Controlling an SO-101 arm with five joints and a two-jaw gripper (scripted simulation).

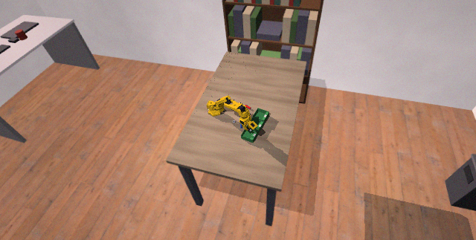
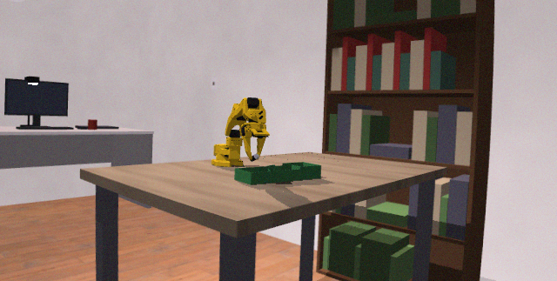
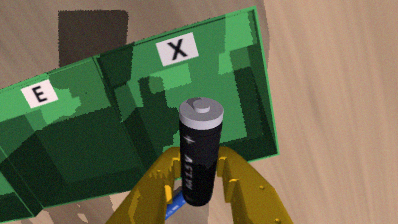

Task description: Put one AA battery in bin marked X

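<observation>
My gripper (image 3: pixel 199 167) (image 1: pixel 251 128) (image 2: pixel 254 157) is shut on a black AA battery (image 3: pixel 200 150) with a grey cap, which stands out past the yellow fingers. It hangs over the near end of a green multi-compartment bin (image 1: pixel 262 116) (image 2: pixel 278 173). In the wrist view the battery's cap lies over the compartment marked X (image 3: pixel 245 65), with the label X (image 3: pixel 177 50) on its far wall. The neighbouring compartment is marked E (image 3: pixel 39 93). The battery is above the bin and not resting in it.
The bin stands on a wooden table (image 1: pixel 223 151) (image 2: pixel 183 190) beside the arm's base (image 1: pixel 214 108). A small red object (image 1: pixel 248 106), a small grey object (image 1: pixel 233 121) and a blue object (image 3: pixel 176 204) lie on the table near the arm. A bookcase (image 1: pixel 273 13) stands behind the table.
</observation>
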